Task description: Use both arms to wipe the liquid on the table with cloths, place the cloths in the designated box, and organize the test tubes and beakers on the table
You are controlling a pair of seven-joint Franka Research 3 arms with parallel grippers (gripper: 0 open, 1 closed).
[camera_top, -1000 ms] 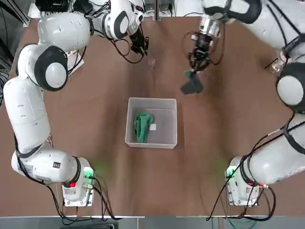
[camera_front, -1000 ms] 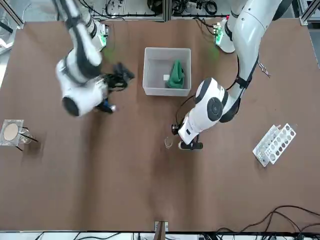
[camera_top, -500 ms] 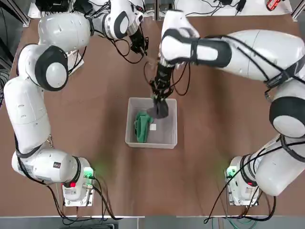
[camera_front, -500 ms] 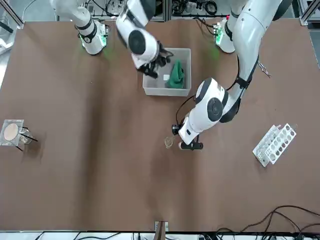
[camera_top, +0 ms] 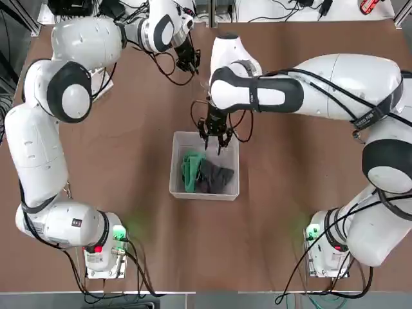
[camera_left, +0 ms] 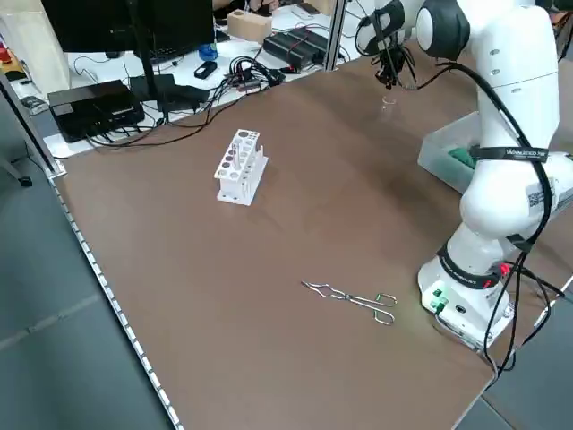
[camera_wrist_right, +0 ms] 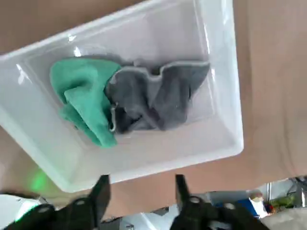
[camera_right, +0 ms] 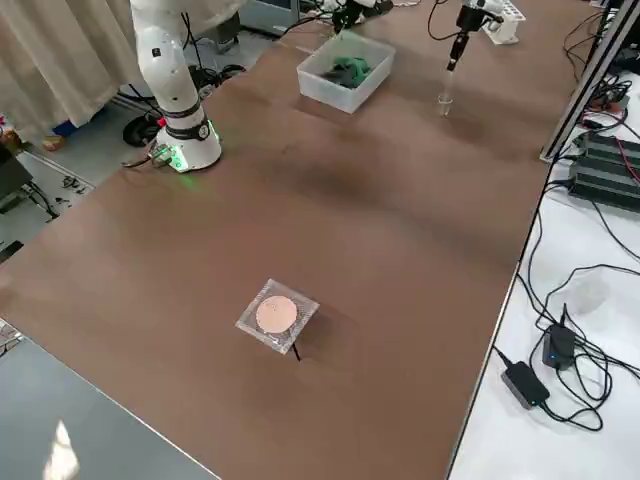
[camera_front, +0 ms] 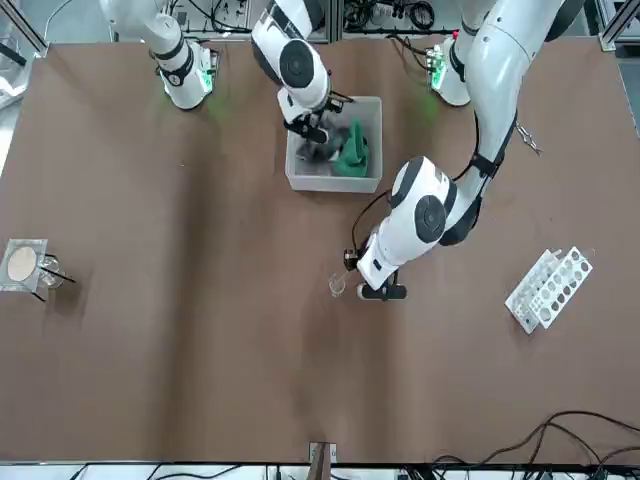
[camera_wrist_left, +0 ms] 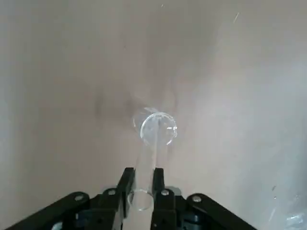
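- No brand, label or writing can be read on any item.
- The dark grey cloth (camera_top: 214, 178), carried over the table by the right gripper (camera_top: 214, 138) a second ago, is now seen lying in the box (camera_top: 228, 138), touching the green cloth (camera_top: 190, 168).
- The right gripper has been swung across to the box's far edge; its fingers (camera_wrist_right: 101, 189) are spread apart and empty.
- The left gripper (camera_wrist_left: 142, 190) has kept its place at the table's far side, its fingers clamped on a clear test tube (camera_wrist_left: 149, 158) standing upright over a small glass beaker (camera_front: 337, 286).
- The table (camera_top: 290, 174) is plain brown; a white tube rack (camera_front: 549, 288), metal tongs (camera_left: 351, 298) and a stand with a tan disc (camera_right: 277, 316) lie on it.
- Cables, a power adapter and dark equipment boxes are seen around the table edges.
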